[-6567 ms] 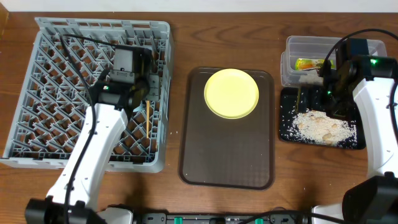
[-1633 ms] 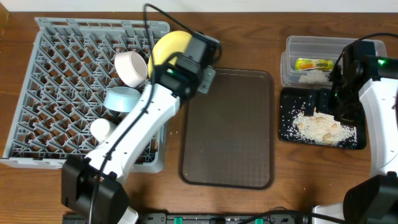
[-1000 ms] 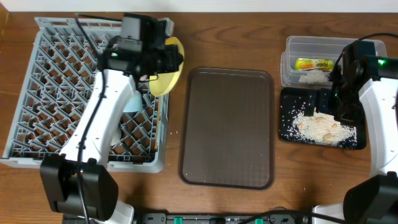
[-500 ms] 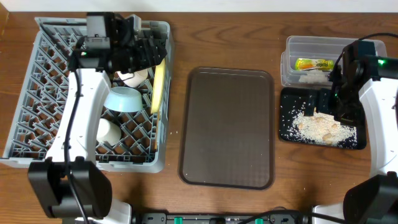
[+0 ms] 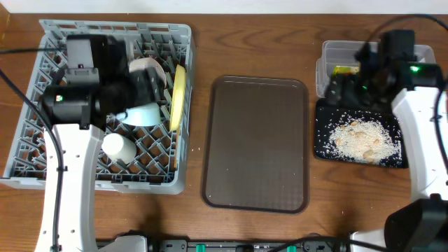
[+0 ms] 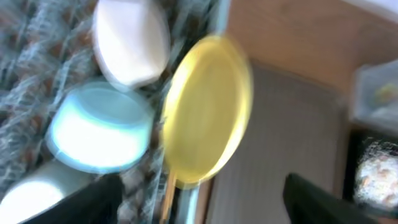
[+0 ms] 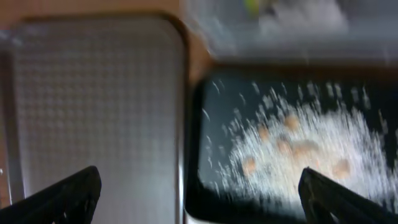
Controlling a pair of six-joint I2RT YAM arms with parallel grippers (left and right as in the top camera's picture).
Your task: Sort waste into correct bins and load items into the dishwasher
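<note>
Reading left pincer (image 6: pixel 199 196) as wide, empty, over grey rack (image 5: pixel 35 154) at upper left. Reading right pincer (image 7: pixel 199 202) as wide, empty too, above black tray (image 5: pixel 322 119) at right. Seeing yellow plate (image 5: pixel 178 98) on edge at rack's right side, beside white bowl (image 5: pixel 145 68) and blue bowl (image 5: pixel 143 113). Risks: clipping plate rim when backing out, toppling it toward desk (image 5: pixel 252 42); brushing crumbs (image 5: pixel 364 140) over tray edge. Hard to judge clearance, wrist views blurred.

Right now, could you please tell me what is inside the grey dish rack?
The dish rack holds a yellow plate on edge, a white bowl, a light blue bowl and a white cup. The left arm covers part of it, hiding whatever lies beneath.
</note>
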